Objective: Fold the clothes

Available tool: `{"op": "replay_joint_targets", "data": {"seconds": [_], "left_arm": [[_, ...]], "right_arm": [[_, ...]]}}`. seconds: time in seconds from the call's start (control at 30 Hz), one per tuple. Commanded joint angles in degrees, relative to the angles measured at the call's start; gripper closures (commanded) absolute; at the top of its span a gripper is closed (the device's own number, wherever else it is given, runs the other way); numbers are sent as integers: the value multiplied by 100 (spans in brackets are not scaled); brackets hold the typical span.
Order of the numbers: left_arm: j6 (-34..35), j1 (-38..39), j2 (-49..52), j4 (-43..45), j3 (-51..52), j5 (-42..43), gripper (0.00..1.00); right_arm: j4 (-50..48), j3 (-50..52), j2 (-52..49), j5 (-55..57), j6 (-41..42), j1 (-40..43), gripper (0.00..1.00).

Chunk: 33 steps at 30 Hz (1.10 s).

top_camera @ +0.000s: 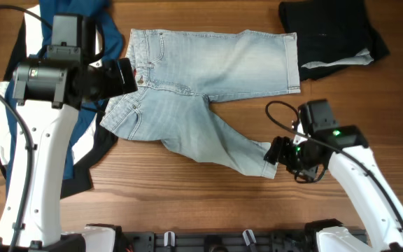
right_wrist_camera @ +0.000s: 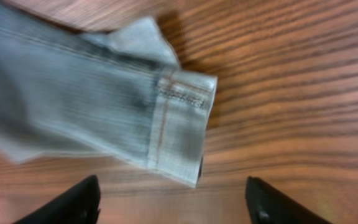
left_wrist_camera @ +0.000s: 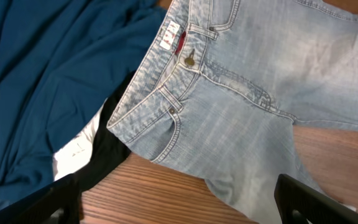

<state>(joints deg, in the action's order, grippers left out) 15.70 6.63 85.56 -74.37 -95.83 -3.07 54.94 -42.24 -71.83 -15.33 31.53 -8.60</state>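
The right gripper is hanging with its jaws apart and nothing between them. Its dark fingertips are straddling the stitched hem of the pale faded-blue denim shorts from just beyond the cuff. The left gripper is likewise gaping wide and empty, hovering over the shorts' waistband near the brass button (clear of the cloth, as far as I can judge).

The shorts are lying flat on the brown wooden table with the waist toward the left arm. One leg is running straight along the far side and the other is splaying out toward the right arm. A deep-blue soft garment is lying just beside the waistband, and a black folded garment is sitting at the far leg's hem.

To my eye the step in hand is catching the splayed leg's cuff so it can go over its twin. I'd be wanting a low approach, with the lower finger sliding under both denim layers. The bite should be landing squarely across the seam rather than on the loose corner, followed by a lift clear of the table before carrying across.
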Motion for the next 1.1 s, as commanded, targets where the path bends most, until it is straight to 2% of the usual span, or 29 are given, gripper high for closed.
{"op": "replay_joint_targets", "data": {"seconds": [0.0, 0.2, 0.53, 0.6, 0.8, 0.9, 1.0, 1.07], "left_arm": [[-74, 0, 166, 59, 195, 24, 0], [-72, 0, 170, 199, 415, 26, 0], [-74, -2, 173, 201, 417, -66, 0], [-74, -7, 173, 201, 417, -87, 0], [-74, -7, 173, 195, 417, -107, 0], [-74, -7, 173, 173, 417, -105, 0], [-76, -7, 173, 162, 417, -105, 0], [-74, -7, 173, 162, 417, -105, 0]], "right_arm": [[-463, 538, 7, 68, 597, -7, 27], [-1285, 920, 4, -66, 592, -20, 32], [-1812, 1005, 4, -245, 603, -490, 41], [-1897, 1005, 4, -247, 599, -634, 50], [-1910, 955, 11, 7, 555, -671, 96], [-1174, 363, 116, -35, 247, -599, 95], [282, -929, 155, -15, -234, -579, 96], [909, -1641, 155, 11, -389, -579, 96]]}}
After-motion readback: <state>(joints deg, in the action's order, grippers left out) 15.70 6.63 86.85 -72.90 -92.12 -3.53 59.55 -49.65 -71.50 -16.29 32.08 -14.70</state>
